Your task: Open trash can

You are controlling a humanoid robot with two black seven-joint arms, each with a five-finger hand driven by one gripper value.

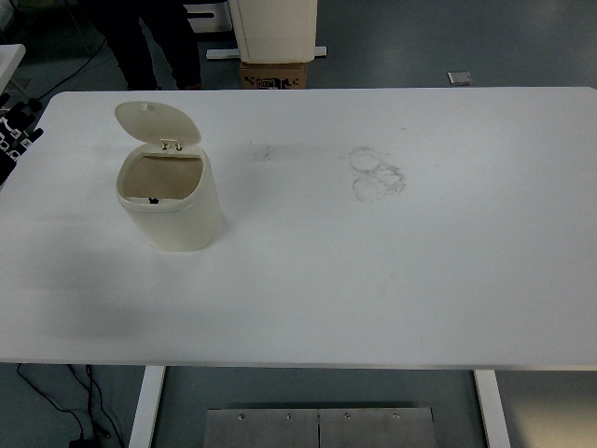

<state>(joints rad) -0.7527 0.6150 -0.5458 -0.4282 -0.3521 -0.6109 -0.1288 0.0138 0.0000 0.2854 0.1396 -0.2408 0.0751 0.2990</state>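
A small cream trash can (173, 210) stands on the left part of the white table (392, 280). Its round lid (157, 121) is flipped up and back on its hinge, and the can's inside (159, 177) shows open and empty. Only my left hand is in the picture, at the far left edge.
Faint ring marks (376, 174) stain the table near the middle. A person's dark legs (149, 42) stand beyond the far edge at the left. A cardboard box (275, 75) and a white cabinet (273, 28) sit on the floor behind the table.
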